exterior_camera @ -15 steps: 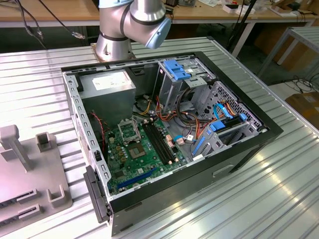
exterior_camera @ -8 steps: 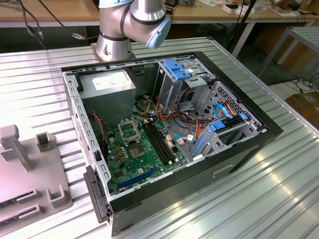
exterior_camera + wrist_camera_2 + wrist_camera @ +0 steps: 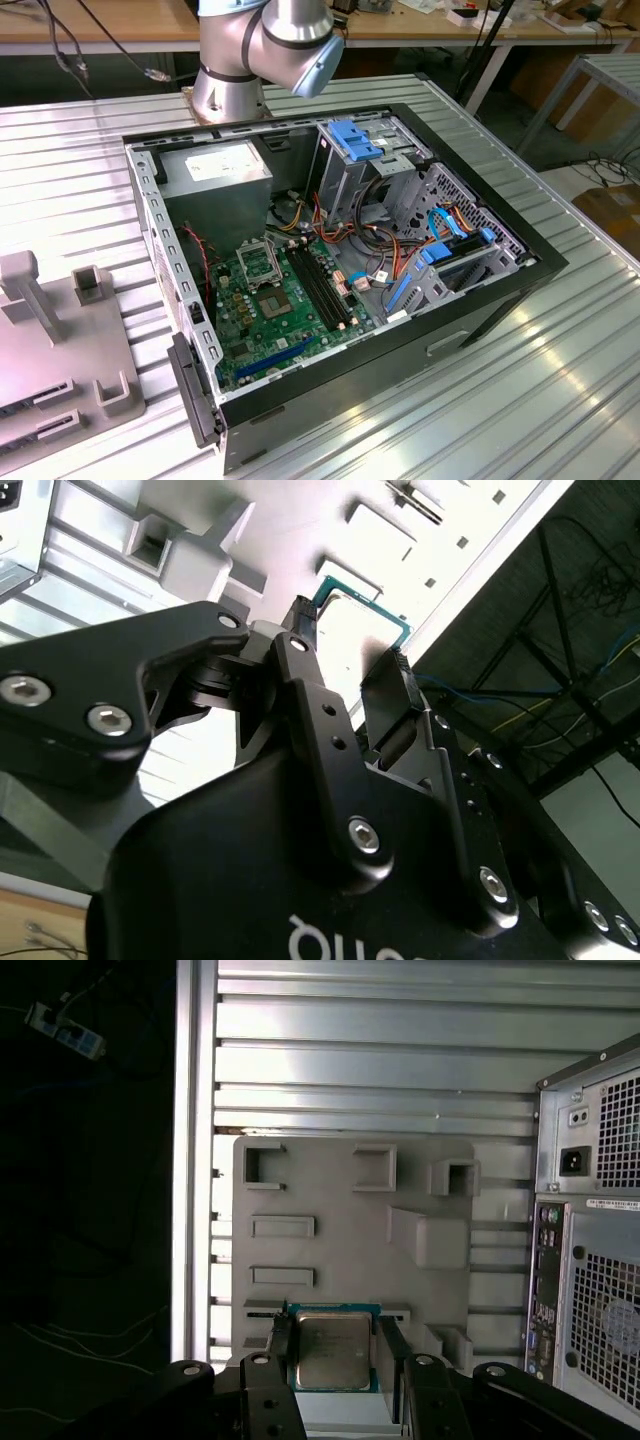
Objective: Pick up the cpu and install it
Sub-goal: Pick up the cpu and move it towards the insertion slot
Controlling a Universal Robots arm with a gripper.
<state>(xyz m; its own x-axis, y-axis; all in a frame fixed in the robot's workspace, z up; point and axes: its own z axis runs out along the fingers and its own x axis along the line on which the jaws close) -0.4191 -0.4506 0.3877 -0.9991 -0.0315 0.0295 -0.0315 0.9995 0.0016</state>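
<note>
Your ribbed metal desk [image 3: 560, 380] carries the open computer case [image 3: 330, 400] and, beside the rear panel of the case in the first wrist view, a grey fixture plate [image 3: 340, 1260] with several pockets. The cpu [image 3: 333, 1350] is held level in the air above this plate, outside the case. Its dull metal top faces up, with a thin green rim around it.

You may take this piece as light and stiff, but delicate. Its underside probably has fine contacts, so a drop or a scrape could spoil it. The smooth top gives nothing to hold. The place to grip is on two opposite edges of the green rim, gently and level, because so thin a part may slip or tilt.

The end effector [image 3: 336, 1346] stands over the cpu, and its fingers [image 3: 390, 1345] are set to the width of the chip — one against each of two opposite edges. They seem to pinch it, and the cpu is already raised clear of the plate.
</note>
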